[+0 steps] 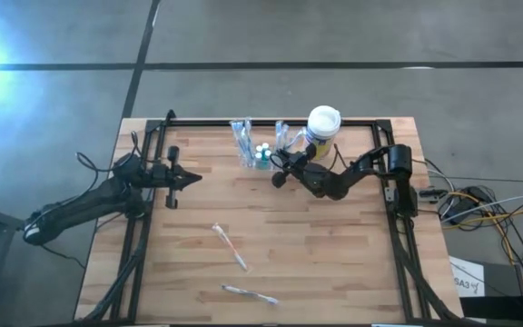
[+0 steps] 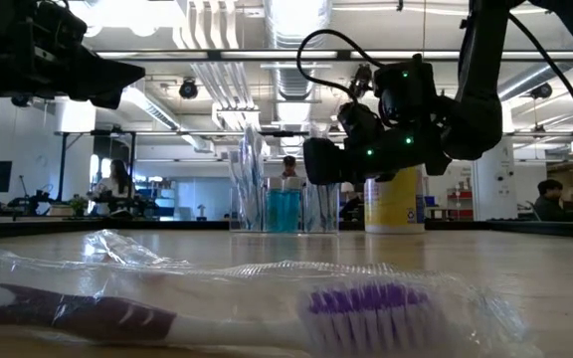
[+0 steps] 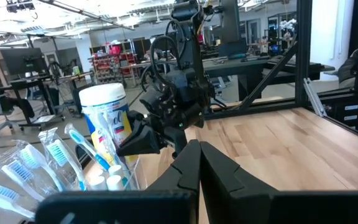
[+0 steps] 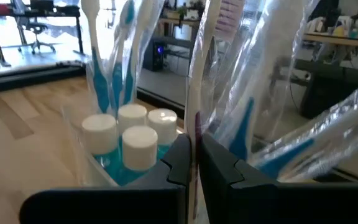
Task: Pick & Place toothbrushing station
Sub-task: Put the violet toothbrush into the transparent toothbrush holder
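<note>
Clear holder [image 1: 260, 150] stands at the table's [image 1: 334, 263] far edge, just beside the white-lidded canister [image 1: 323, 123]; it carries wrapped toothbrushes [image 4: 114, 56] upright and small white-capped bottles [image 4: 138, 148] of blue liquid. Right gripper [image 1: 280, 174] is close to the holder on the canister side, fingers pressed together with a wrapped toothbrush handle [image 4: 194, 134] in the slit between them. Left gripper [image 1: 192, 179] hangs well apart from the holder, fingers pressed together, holding nothing. Two wrapped toothbrushes [image 1: 230, 247] lie flat, nearer the front edge than the holder.

Wooden table [image 1: 334, 254] – station [image 1: 261, 150], canister [image 1: 322, 127], toothbrushes [image 1: 229, 246].
</note>
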### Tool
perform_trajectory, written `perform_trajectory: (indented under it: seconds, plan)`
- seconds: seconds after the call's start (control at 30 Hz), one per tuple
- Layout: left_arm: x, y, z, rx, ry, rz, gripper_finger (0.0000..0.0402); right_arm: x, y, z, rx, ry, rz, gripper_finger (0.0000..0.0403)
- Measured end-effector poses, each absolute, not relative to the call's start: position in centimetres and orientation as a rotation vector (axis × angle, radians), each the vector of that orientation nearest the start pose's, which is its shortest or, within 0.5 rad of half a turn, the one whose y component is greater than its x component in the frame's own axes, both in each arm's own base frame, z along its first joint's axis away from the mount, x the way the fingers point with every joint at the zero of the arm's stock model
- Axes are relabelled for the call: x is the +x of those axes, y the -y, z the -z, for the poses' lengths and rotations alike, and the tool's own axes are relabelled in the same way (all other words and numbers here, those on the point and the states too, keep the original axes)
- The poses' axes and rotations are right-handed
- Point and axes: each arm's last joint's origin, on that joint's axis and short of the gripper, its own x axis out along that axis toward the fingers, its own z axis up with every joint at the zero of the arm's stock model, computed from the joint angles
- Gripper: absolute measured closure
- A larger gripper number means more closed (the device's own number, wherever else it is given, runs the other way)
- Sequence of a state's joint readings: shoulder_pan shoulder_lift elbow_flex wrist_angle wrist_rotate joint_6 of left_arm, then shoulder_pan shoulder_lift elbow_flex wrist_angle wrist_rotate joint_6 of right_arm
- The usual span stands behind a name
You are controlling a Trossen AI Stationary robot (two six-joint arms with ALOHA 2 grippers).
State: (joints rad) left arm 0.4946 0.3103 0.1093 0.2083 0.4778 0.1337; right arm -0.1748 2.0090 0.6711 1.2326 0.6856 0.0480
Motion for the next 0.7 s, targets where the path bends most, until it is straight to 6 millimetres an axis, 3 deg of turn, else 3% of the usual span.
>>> perform_trajectory:
  seconds: [0.37, 0.57, 0.7]
  plan:
    - [10.7, -4.2, -19.5, 0.137, 0.006, -0.017, 0.0394, 32.8, 7.7, -10.7, 0.039, -0.092, 0.866, 0.0387]
    - [10.7, -4.2, -19.5, 0.137, 0.006, -0.017, 0.0394, 32.7, 7.7, -10.8, 0.01, -0.11, 0.863, 0.0329]
    - [10.7, -4.2, -19.5, 0.137, 0.006, -0.017, 0.0394, 32.7, 7.6, -12.4, 0.016, -0.065, 0.86, 0.0284]
